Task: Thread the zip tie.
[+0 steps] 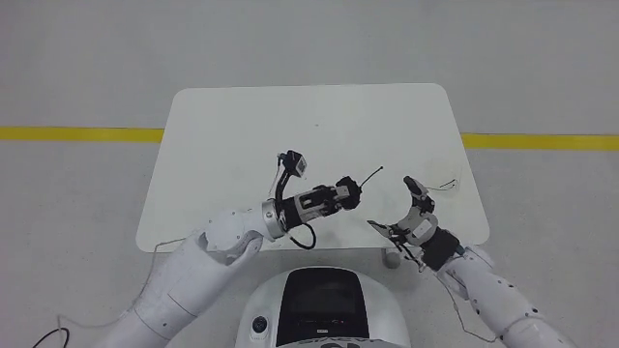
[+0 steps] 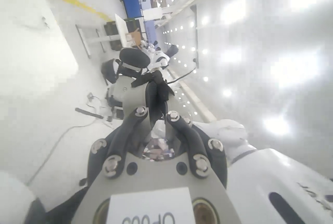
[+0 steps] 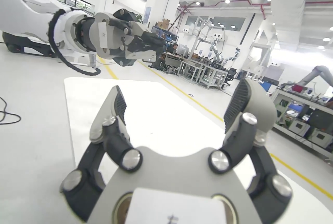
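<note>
- My left pincer is closed narrow on the zip tie. It holds it in the air over the near part of the counter.
- The tie's thin black tail sticks out of the pincer toward the far right, free at its end. From the left wrist I see the same tail running out past the closed fingertips of the left pincer.
- I cannot make out the tie's head. It seems buried between the fingers.
- My right pincer is spread wide and holds nothing. It sits just to the right of the left one, near the tail but apart from it.
- From the right wrist, the right pincer has both ribbed pads bare, and the left pincer hangs beyond it to the left.
- As I judge it, I am at the handover step: the tie is presented and the tail not yet caught, so no threading is done.
- Next I would bring the right pincer onto the tail near its tip and close on it gently. Then I would bend it round and line the tip up with the head's slot.
</note>
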